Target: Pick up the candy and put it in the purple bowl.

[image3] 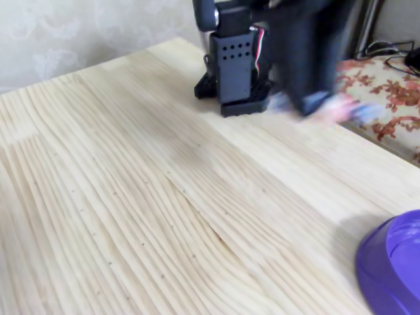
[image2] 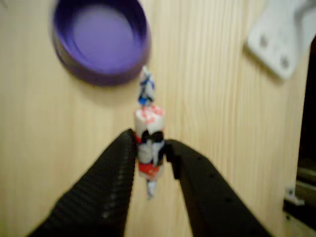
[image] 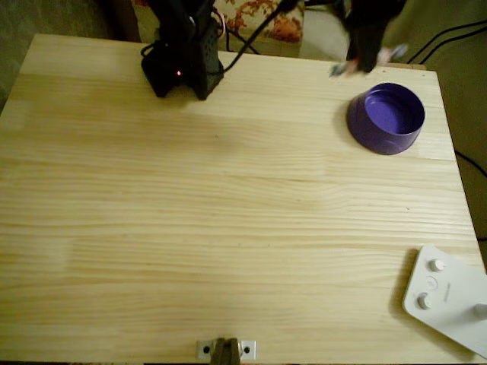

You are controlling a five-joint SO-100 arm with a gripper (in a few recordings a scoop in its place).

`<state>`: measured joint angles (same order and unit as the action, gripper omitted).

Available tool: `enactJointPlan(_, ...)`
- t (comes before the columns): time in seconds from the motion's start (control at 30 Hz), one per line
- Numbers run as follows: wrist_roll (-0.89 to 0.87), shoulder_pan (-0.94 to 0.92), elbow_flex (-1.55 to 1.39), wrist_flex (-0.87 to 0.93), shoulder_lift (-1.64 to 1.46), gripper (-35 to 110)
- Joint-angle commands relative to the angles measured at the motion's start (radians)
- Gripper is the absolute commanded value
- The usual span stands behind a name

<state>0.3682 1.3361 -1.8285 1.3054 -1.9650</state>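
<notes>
White-wrapped candy [image2: 149, 136] between claw [image2: 152, 148] fingers

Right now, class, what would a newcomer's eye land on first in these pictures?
In the wrist view, the tool pinches a striped candy above the wooden table. The purple bowl sits at the overhead view's upper right, with a white device at lower right.

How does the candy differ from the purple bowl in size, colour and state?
The candy is tiny and slim; the purple bowl is far wider and round. The candy has a white wrapper with red and dark marks; the bowl is one glossy purple. The candy is pinched in the gripper above the table; the bowl rests on it, empty.
</notes>
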Motion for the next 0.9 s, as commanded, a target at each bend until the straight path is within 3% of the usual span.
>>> enactJointPlan(0.0, -0.087, 0.077, 0.186, -0.012, 0.052, 1)
enactJointPlan(0.4, -0.147, 0.153, 0.558, 0.0, 0.46, 1)
enactJointPlan(0.87, -0.164, 0.204, 0.799, 0.0, 0.785, 1)
